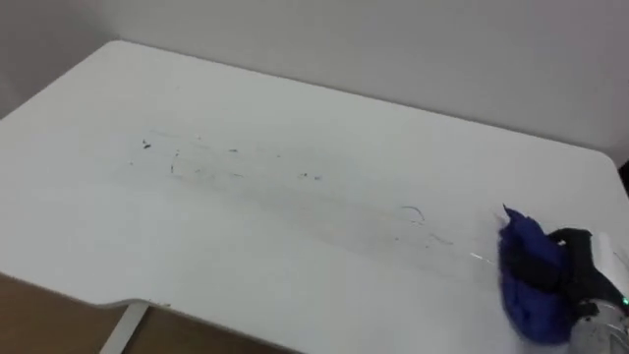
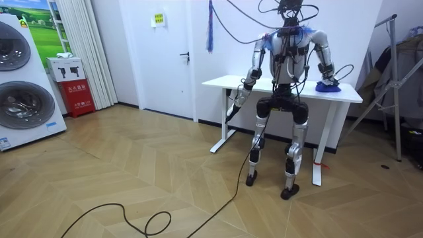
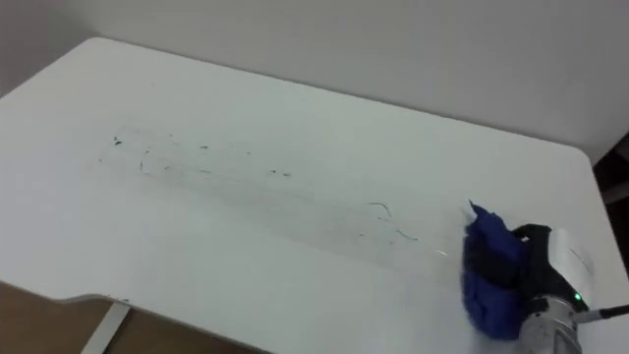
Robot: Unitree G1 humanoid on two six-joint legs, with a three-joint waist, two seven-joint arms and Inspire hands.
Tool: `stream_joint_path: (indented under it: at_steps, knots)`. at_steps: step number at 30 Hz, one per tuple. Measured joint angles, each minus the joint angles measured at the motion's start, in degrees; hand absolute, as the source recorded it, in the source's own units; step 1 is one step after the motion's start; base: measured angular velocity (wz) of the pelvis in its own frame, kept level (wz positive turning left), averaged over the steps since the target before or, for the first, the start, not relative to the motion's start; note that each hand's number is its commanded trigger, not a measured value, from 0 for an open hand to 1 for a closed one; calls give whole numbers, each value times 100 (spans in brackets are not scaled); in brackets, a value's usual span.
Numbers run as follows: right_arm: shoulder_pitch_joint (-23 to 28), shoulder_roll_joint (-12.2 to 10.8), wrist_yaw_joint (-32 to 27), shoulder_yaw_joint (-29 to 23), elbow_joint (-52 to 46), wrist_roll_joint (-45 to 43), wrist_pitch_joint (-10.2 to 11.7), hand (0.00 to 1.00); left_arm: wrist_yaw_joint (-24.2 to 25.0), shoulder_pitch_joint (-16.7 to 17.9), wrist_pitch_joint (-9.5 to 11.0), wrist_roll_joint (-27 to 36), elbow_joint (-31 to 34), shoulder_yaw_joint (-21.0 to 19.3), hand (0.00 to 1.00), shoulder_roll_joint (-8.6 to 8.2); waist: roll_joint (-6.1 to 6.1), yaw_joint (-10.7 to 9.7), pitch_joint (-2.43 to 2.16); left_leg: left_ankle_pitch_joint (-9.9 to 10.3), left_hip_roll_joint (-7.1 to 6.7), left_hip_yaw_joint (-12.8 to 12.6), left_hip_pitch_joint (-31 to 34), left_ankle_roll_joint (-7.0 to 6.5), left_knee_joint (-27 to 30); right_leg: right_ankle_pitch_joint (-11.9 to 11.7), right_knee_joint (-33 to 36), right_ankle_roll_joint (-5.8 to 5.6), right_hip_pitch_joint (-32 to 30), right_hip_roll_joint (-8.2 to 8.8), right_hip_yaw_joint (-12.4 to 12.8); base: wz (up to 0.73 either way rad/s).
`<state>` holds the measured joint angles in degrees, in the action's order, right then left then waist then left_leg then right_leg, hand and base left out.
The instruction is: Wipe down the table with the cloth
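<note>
Right eye view, cloth (image 3: 491, 280), peak pointing away

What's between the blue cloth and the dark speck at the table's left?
Left of the blue cloth: faint scattered marks and a bluish squiggle on bare tabletop, in both eye views.

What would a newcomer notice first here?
The blue cloth bunched in the robot's right hand at the right end of the white table stands out first. Next come the dark scribble marks, scattered from the tabletop's left toward the cloth. In the room view the robot stands at the table's near side, its left hand by the table edge.
</note>
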<state>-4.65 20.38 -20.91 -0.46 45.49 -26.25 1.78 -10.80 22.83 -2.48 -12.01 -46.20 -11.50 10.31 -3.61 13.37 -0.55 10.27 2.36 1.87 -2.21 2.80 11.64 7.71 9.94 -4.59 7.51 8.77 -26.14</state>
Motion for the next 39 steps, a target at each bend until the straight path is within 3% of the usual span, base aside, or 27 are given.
stream_joint_path:
  at_steps: [1,2,4,7,9,10,13,14,17,18,19,20,22,25,28,30,32,33,34,35,37,39]
  knots:
    - [-358,-26,197,261,0,-7,-214,100,32,-39,-31,-4,-2,-1,0,-36,-4,180,0,0,19,0,82,3,1,-44,15,91,-158,-56,136,-69]
    - [-772,-76,406,584,18,-11,-308,100,66,-98,-64,-2,-20,6,0,-38,-24,294,31,-30,29,80,198,15,2,-96,15,160,-315,-115,198,-58]
    - [-1367,-201,680,935,143,-54,-321,100,109,-218,-150,-4,-51,107,0,-36,-50,324,70,-114,44,174,369,43,-2,-114,26,199,-475,-161,221,3]
    - [-1921,-370,929,1179,208,-239,-266,100,147,-321,-138,41,-48,313,0,-47,-67,563,146,-196,51,243,421,38,-44,-119,-4,218,-561,-185,185,15]
    - [-1915,-372,931,1249,218,-311,-242,100,144,-203,-174,126,-29,319,0,-40,-89,680,137,-205,29,300,420,25,-35,-110,-40,204,-543,-174,148,21]
    - [-1826,-358,898,1230,193,-331,-176,100,141,-97,-217,126,-10,312,0,-39,-120,668,129,-204,7,333,410,20,-38,-89,-39,172,-514,-153,132,28]
    - [-1184,-323,581,972,88,-373,190,100,145,226,-258,117,-13,288,0,-44,-97,369,153,-178,-70,454,267,-24,-48,-33,-51,86,-251,-96,42,42]
    - [-813,-320,374,752,88,-362,388,100,144,300,-255,107,-11,234,0,-41,-91,215,148,-142,-102,463,130,-59,-51,8,-67,21,-55,-64,-4,38]
    - [8,-248,-72,146,86,-317,740,100,130,412,-207,110,56,24,0,-29,-65,-113,126,-10,-118,432,-112,-85,-31,38,-132,-27,249,-53,-97,7]
    - [174,-210,-156,54,86,-296,787,100,130,432,-206,105,60,9,0,-22,-48,-183,108,16,-119,428,-134,-87,-32,44,-131,-36,285,-53,-98,-10]
    - [500,-137,-293,-107,74,-273,894,100,137,433,-202,50,136,-30,0,-21,-24,-298,42,63,-124,418,-165,-98,-21,51,-129,-48,338,-47,-78,-12]
    - [768,-87,-372,-270,55,-271,949,100,137,452,-134,-11,228,-82,0,-20,-21,-363,-53,88,-126,360,-213,-103,-34,76,-126,-88,353,-33,-68,-19]
    - [947,-2,-408,-388,60,-214,954,100,137,393,-49,-38,311,-110,0,-14,2,-410,-101,110,-124,286,-308,-103,-40,93,-125,-106,396,-23,-67,-24]
    - [1039,37,-410,-424,84,-68,936,100,128,335,113,-166,408,-107,0,-3,6,-480,-101,110,-119,258,-393,-103,-43,92,-115,-104,454,-22,-55,-9]
    - [840,38,-394,-281,112,27,727,100,115,265,108,-137,376,65,0,-7,18,-409,-94,111,-107,213,-365,-101,-32,71,-110,-70,405,-25,-29,-11]
    - [622,32,-339,-226,95,47,542,100,110,225,56,-109,319,209,0,-47,24,-316,-80,102,-85,152,-288,-90,-30,35,-91,-14,280,-38,28,-22]
    - [-1,-28,-191,135,145,104,47,100,122,72,0,-101,228,428,0,-67,30,-152,-26,62,-28,65,-72,-44,11,-27,11,82,2,-70,94,-34]
    - [-209,-29,-109,241,152,95,-67,100,126,41,-5,-109,161,478,0,-64,29,-94,-11,40,-5,37,0,-31,13,-50,21,116,-91,-82,102,-30]
    - [-691,-44,117,453,165,91,-238,100,145,-130,-4,-117,50,520,0,-79,24,28,54,-12,11,63,151,-16,5,-84,52,170,-278,-101,105,-26]
    - [-1215,-104,320,741,267,76,-311,100,162,-285,-5,-128,-25,555,0,-82,26,173,131,-62,13,148,292,2,1,-117,80,223,-457,-126,101,-17]
    - [-1866,-191,539,1171,342,-58,-308,100,196,-402,-12,-129,0,620,0,-57,-23,347,225,-149,21,276,498,32,-7,-136,59,259,-627,-172,77,17]
    - [-2244,-253,725,1420,286,-248,-294,100,278,-412,-30,-141,9,626,0,-55,-46,556,236,-227,21,356,631,40,-54,-131,30,269,-761,-186,16,30]
